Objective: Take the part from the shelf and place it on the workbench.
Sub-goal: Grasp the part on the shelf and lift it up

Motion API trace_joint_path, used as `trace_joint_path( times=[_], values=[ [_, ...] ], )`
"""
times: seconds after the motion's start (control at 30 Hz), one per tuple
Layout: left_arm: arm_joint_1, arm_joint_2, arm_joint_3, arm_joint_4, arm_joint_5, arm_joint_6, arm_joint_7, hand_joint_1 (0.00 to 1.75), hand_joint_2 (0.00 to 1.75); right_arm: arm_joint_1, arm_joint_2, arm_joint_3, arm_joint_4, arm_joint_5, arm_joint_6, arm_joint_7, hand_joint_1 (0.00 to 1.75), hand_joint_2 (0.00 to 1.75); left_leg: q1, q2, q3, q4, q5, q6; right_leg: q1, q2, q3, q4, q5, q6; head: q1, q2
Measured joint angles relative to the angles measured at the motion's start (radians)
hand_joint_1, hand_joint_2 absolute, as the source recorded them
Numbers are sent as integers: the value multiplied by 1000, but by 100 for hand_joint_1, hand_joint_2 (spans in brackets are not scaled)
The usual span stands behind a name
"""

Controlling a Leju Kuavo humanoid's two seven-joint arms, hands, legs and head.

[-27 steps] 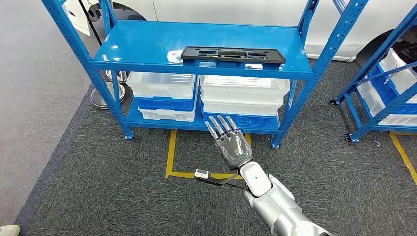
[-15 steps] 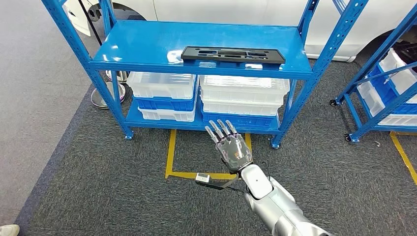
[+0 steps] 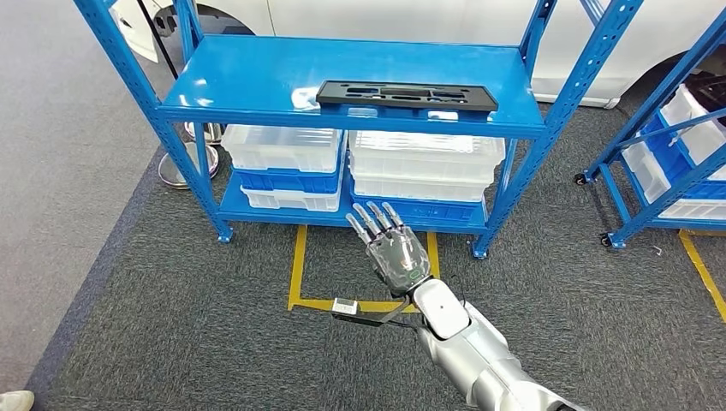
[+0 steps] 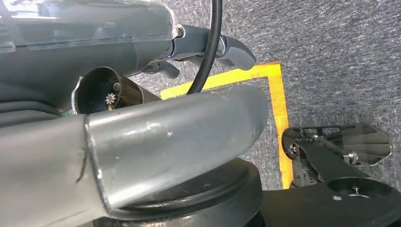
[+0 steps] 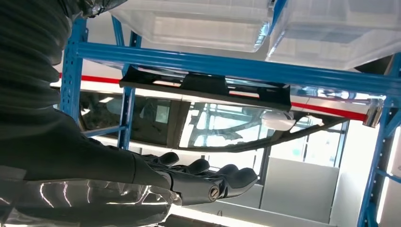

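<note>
- Head view: the part (image 3: 407,94), a long flat black piece with cut-outs, lies on the top deck of the shelf (image 3: 257,77), near that deck's front edge and toward its right end. It sits above and beyond the right hand (image 3: 392,248), well apart from it, with nothing touching it.
- The right hand is raised in front of the shelf at about the level of the bins' tops, back of the hand facing the camera, fingers straight, spread slightly and pointing up toward the shelf. It holds nothing.
- In the right wrist view the same hand (image 5: 198,182) has its fingers stretched out and bare, and the part (image 5: 203,85) shows beyond the fingertips, resting on the blue front beam.
- Between hand and part stands the top deck's front beam; the part lies on it, past the edge.
- Just beyond the fingertips, under the top deck, are stacked bins (image 3: 424,167), clear ones over blue, with a second stack (image 3: 282,167) to the hand's left.
- Blue uprights (image 3: 565,103) frame the deck on both sides of the part.
- Below the hand, yellow tape (image 3: 300,265) marks a box on the grey carpet (image 3: 171,325).
- Far to the hand's right stands a second rack (image 3: 668,163) with more bins.
- Behind the shelf, a white car body (image 3: 385,17).
- Left wrist view: the left hand (image 4: 208,45) hangs over carpet and tape; whether its fingers are apart or curled I cannot tell.
</note>
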State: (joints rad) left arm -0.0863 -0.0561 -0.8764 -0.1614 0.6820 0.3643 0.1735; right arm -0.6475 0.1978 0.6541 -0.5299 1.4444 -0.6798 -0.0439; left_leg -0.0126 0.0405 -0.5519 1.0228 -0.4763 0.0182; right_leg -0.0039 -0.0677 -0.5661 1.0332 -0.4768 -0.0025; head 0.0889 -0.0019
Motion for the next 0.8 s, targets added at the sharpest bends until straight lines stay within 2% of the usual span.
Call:
trace_joint_path(
  times=[0.13, 0.2, 0.23, 0.3, 0.33, 0.37, 0.4, 0.47, 0.5, 0.53, 0.57, 0.67, 0.7, 0.73, 0.8],
  values=[
    [0, 0, -5, 0, 9, 1, -3, 0, 0, -12, 10, -4, 0, -6, 0, -5, 0, 175, 2, -4, -1, -7, 4, 12, -1, -4, 0, -3, 1, 8, 0, 0],
    [-1, 0, -6, 0, 13, 1, -7, 0, 0, -20, 13, -6, 0, -8, 0, -8, 0, 175, 9, -9, 5, -21, 11, 19, -1, 19, -14, 26, -18, 16, 0, 0],
    [-2, 0, -6, 0, 13, 1, -9, 0, 0, -22, 14, -8, 1, -8, 0, -9, 0, 175, 12, -12, 7, -25, 14, 22, -3, 35, -35, 68, -40, 20, 0, 0],
    [-5, 0, -7, 0, 13, 1, -12, 0, 0, -23, 12, -15, 4, -9, 0, -9, 0, 175, 12, -19, 7, -26, 14, 25, -6, 56, -101, 188, -87, 24, 0, 0],
    [-6, 0, -7, 0, 13, 0, -14, 0, 0, -22, 11, -17, 6, -9, 0, -10, 0, 175, 12, -24, 8, -26, 13, 26, -7, 58, -130, 234, -95, 25, 0, 0],
    [-6, 0, -7, 0, 13, 0, -16, 0, 0, -21, 10, -19, 9, -9, 0, -10, 0, 175, 12, -28, 9, -25, 11, 26, -9, 59, -147, 251, -86, 25, 0, 0],
    [-5, 0, -8, 0, 13, -1, -18, 0, 0, -21, 10, -20, 11, -10, 0, -11, 0, 175, 13, -33, 12, -24, 8, 24, -10, 59, -147, 231, -57, 24, 1, 0],
    [-5, -1, -8, 0, 13, -4, -23, 0, 0, -22, 10, -20, 12, -12, 0, -14, 0, 175, 16, -41, 20, -21, -2, 16, -12, 62, -106, 119, 22, 20, 1, 0],
    [-6, -1, -8, 0, 13, -5, -24, 0, 0, -24, 10, -21, 12, -13, 0, -15, 0, 175, 15, -44, 21, -18, -8, 10, -11, 64, -85, 65, 45, 16, 0, 0],
    [-7, -2, -8, 0, 13, -6, -25, 0, 0, -25, 10, -21, 13, -14, 0, -16, 0, 175, 15, -46, 19, -15, -12, 4, -9, 66, -72, 30, 54, 12, 0, 0],
    [-6, -2, -8, 0, 13, -6, -25, 0, 0, -26, 10, -21, 15, -15, 0, -17, 0, 175, 15, -47, 16, -14, -14, -3, -6, 68, -68, 18, 49, 7, 0, 0],
    [-6, -4, -8, 0, 14, -7, -24, 0, 0, -29, 12, -22, 16, -17, -1, -19, 0, 175, 17, -46, 17, -11, -25, -22, -6, 70, -57, 3, 40, -9, -1, 0],
    [-7, -4, -9, 0, 14, -7, -24, 0, 0, -31, 14, -22, 16, -18, -1, -19, 0, 175, 19, -46, 10, 11, -36, -28, -9, 69, -49, -3, 38, -15, -4, 0],
    [-7, -4, -9, 0, 14, -7, -23, 0, 0, -33, 16, -22, 15, -19, -1, -19, 0, 175, 21, -45, -11, 53, -54, -33, -11, 68, -40, -8, 36, -21, -6, 0],
    [-8, -4, -9, 0, 14, -7, -21, 0, 0, -35, 18, -23, 16, -20, -1, -20, 0, 175, 25, -45, -87, 186, -98, -41, -11, 66, -28, -10, 27, -28, -10, 0]
  ],
)
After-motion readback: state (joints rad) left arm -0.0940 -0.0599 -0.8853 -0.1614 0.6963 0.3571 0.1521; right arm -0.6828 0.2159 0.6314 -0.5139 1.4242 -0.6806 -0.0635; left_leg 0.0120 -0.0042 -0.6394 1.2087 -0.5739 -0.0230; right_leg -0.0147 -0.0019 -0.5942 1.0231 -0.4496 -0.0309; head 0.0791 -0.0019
